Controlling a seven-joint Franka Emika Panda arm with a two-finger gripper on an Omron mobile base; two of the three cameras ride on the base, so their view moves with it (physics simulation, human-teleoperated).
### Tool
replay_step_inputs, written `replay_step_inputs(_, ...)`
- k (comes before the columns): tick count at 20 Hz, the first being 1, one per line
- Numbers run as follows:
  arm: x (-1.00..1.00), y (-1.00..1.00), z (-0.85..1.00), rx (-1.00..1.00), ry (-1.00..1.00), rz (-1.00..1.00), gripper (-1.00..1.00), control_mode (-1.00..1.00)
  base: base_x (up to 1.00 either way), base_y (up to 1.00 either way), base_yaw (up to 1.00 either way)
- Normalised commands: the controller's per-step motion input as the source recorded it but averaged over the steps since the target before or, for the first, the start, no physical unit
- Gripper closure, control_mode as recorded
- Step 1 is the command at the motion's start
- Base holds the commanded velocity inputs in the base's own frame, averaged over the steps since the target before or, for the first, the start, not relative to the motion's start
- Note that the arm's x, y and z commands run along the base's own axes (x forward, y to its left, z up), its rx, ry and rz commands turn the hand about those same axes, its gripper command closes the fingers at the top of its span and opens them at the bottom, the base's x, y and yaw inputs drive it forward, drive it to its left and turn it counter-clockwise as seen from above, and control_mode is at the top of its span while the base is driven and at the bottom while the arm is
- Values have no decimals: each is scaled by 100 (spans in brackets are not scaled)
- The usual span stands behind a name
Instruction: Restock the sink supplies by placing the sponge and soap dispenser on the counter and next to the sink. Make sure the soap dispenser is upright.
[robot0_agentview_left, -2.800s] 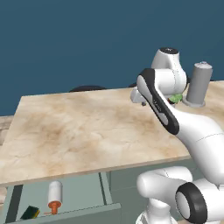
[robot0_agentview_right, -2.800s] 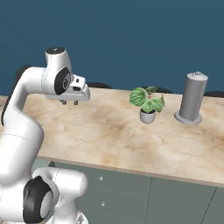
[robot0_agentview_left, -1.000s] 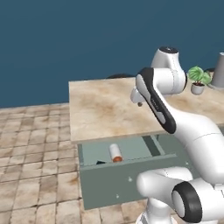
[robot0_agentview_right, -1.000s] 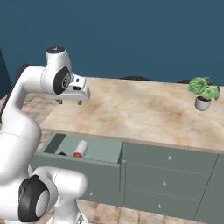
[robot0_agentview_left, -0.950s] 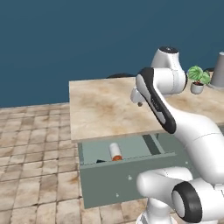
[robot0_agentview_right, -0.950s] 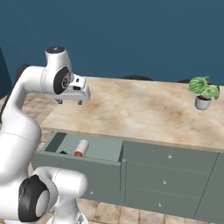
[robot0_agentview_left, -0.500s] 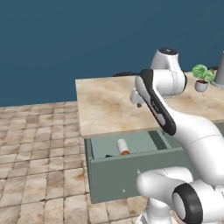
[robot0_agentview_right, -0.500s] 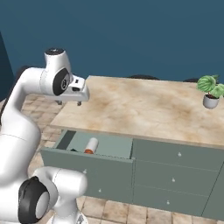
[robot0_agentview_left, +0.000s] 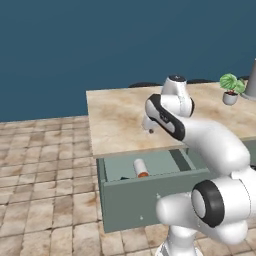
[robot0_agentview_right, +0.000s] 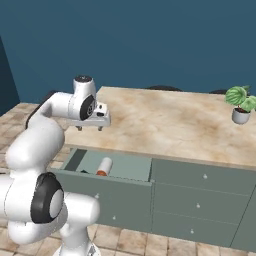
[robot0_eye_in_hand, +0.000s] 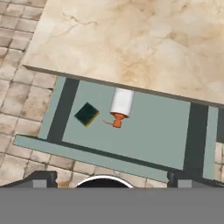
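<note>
The drawer (robot0_eye_in_hand: 131, 140) stands pulled out under the island top (robot0_agentview_left: 120, 125), and that's where the supplies are. The dispenser (robot0_eye_in_hand: 121, 105) lies on its side in there, pump pointing toward the drawer front, with the sponge (robot0_eye_in_hand: 86, 114) just beside it, green face up. The gripper (robot0_agentview_right: 89, 127) hovers above the drawer, jaws spread wide and empty, set up for a downward reach, I'd say.
</note>
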Motion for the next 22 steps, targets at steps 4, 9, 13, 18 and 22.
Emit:
replay_step_inputs(4, 5, 0, -91, 0, 20, 2, -100, -100, 0, 0, 0)
replay_step_inputs(9, 0, -3, -71, 0, 5, 0, -100, -100, 0, 0, 0)
replay_step_inputs(13, 0, 0, -70, 0, 0, 0, -100, -100, 0, 0, 0)
replay_step_inputs(18, 0, 0, -63, 0, 0, 0, -100, -100, 0, 0, 0)
replay_step_inputs(22, 2, 0, -58, 0, 2, 0, -100, -100, 0, 0, 0)
